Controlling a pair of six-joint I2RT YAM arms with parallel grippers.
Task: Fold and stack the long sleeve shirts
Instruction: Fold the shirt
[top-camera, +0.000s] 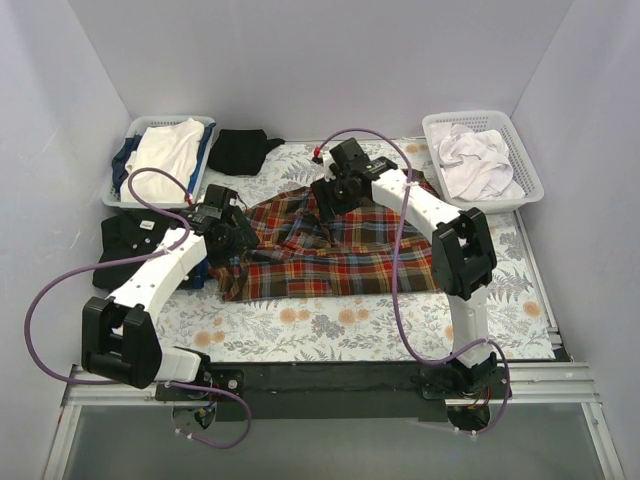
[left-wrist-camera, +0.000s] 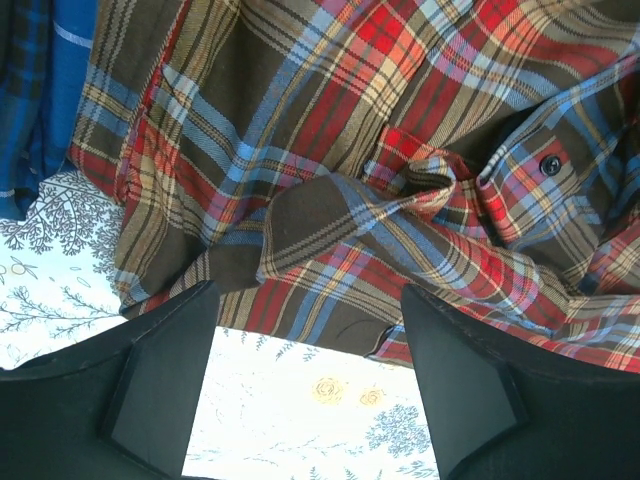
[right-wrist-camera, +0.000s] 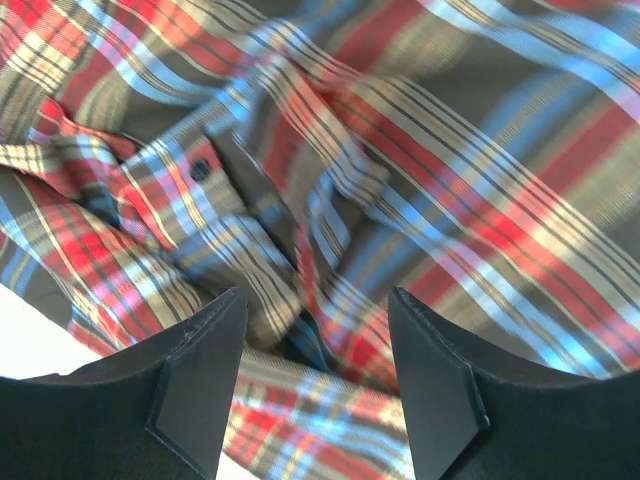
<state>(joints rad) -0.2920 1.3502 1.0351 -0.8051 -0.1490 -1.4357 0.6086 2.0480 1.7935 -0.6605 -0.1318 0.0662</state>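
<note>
left gripper: fingers wide apart, nothing in them, hanging right over the plaid shirt's left edge
right gripper: same deal, spread wide and empty, low over the rumpled button end
plaid shirt: mid-table, bunched up
black shirt: at the left, partly under the left arm
around: black bundle at the back; two baskets holding white cloth
arms: both angled in toward the middle, the right one's elbow up
</note>
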